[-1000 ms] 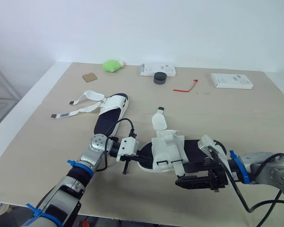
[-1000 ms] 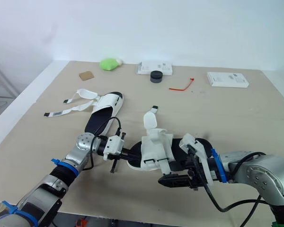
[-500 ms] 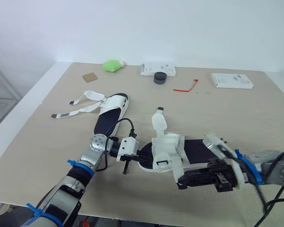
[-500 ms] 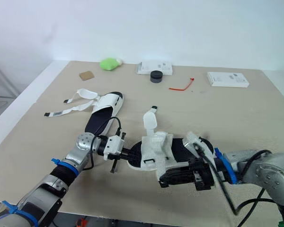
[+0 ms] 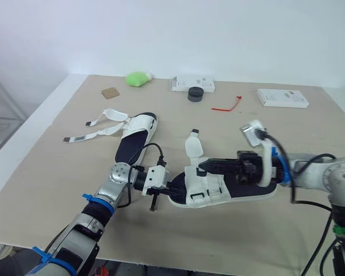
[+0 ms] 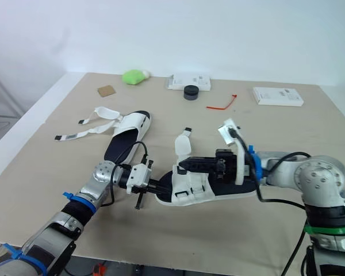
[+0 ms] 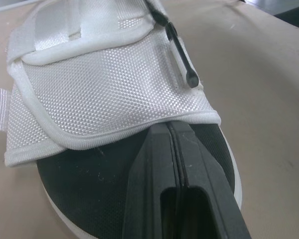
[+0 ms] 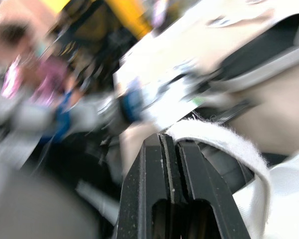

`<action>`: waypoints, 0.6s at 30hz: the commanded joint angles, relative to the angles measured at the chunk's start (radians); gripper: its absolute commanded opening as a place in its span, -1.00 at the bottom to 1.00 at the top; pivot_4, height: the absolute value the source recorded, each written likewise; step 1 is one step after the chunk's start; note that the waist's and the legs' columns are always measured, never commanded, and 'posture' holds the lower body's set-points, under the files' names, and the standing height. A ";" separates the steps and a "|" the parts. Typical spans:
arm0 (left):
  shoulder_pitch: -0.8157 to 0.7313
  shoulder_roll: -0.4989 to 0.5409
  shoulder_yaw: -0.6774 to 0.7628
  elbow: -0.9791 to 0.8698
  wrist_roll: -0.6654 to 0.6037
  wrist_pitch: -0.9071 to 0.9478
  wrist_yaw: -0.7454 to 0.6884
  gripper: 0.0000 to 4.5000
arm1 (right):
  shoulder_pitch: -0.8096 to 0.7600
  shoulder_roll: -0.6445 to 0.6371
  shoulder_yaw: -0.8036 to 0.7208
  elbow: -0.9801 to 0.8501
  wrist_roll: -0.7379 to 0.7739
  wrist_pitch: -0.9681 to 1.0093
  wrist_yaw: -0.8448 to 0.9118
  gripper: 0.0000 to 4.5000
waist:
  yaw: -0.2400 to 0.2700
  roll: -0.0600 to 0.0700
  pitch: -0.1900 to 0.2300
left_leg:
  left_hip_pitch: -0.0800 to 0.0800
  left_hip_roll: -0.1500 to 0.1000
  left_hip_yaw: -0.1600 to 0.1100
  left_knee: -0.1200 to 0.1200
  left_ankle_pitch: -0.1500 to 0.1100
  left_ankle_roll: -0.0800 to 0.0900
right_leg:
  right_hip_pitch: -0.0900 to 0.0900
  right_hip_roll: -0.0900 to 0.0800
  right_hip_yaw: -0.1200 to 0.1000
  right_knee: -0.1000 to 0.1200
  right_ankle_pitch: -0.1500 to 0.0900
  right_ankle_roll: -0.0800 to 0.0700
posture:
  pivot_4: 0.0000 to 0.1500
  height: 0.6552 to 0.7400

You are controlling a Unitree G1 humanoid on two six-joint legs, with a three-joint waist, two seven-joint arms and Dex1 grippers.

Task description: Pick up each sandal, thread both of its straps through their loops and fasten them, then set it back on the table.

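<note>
Looking down on a tan table [image 5: 52, 167] standing against a plain white wall. Finding the near sandal [image 5: 210, 187], black footbed and white upper, lying flat close to the front edge between the two arms. Noting the left gripper [image 7: 172, 130] reaching in at the sandal's left-hand end, fingers pressing together with nothing between them, tips tucking under the rim of the white mesh flap [image 7: 109, 89] and lying over the footbed. Noting the right gripper [image 5: 202, 167] stretching along the sandal from the opposite end, fingers likewise closing flat against each other, with a fuzzy white strap [image 8: 224, 144] curving away from their tips; unable to confirm any pinching of that strap. Recording a strap [image 5: 193, 146] of this sandal lying unfastened just behind the flap. Recording the far sandal [image 5: 137, 133] lying farther back on the left, well apart from both grippers, its two straps [image 5: 110, 115] trailing open across the table. Logging along the back edge a green lump [image 5: 138, 78], a brown card square [image 5: 110, 93], a flat white box [image 5: 192, 84] with a black round puck [image 5: 195, 95] just in front of it, a red tie [image 5: 226, 106] and a second white box [image 5: 282, 98].
</note>
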State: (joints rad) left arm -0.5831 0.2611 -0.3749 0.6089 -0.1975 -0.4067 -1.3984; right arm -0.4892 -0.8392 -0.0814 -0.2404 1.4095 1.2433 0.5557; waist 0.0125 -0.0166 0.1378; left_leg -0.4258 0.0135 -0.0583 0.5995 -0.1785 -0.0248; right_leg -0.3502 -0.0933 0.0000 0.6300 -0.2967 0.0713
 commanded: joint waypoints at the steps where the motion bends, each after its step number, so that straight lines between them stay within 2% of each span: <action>1: 0.076 0.043 -0.089 0.155 0.152 0.067 0.006 -1.00 | -0.037 0.036 0.013 0.054 -0.013 0.055 -0.108 -1.00 | 0.000 0.001 -0.001 | 0.000 0.000 0.000 0.000 0.001 0.002 | 0.000 0.000 0.000 0.000 0.000 0.000 | 1.00 1.00; 5: 0.077 0.043 -0.089 0.153 0.153 0.067 0.007 -1.00 | -0.056 0.089 0.023 0.125 -0.041 0.097 -0.182 -1.00 | -0.001 0.001 -0.001 | 0.001 -0.001 0.000 0.001 0.002 0.004 | 0.001 0.000 0.001 0.000 0.000 0.000 | 1.00 1.00; 12: 0.083 0.045 -0.092 0.147 0.151 0.069 0.009 -1.00 | -0.121 0.195 -0.096 0.370 -0.070 0.094 -0.379 -1.00 | -0.002 0.002 -0.002 | 0.001 0.000 0.000 0.000 0.003 0.005 | 0.001 0.000 0.001 0.000 0.002 -0.001 | 1.00 1.00; 18: 0.086 0.050 -0.093 0.144 0.150 0.068 0.010 -1.00 | -0.108 0.223 -0.174 0.404 -0.049 0.120 -0.444 -1.00 | -0.001 0.003 -0.003 | 0.001 -0.001 0.001 0.000 0.004 0.007 | 0.001 0.001 0.001 0.000 0.003 -0.001 | 1.00 1.00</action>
State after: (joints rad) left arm -0.5814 0.2632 -0.3767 0.6096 -0.1965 -0.4066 -1.3818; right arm -0.5967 -0.6014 -0.1834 0.1516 1.3818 1.3759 0.1645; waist 0.0111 -0.0137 0.1348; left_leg -0.4253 0.0127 -0.0577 0.6000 -0.1740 -0.0173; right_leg -0.3495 -0.0927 0.0006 0.6301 -0.2935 0.0703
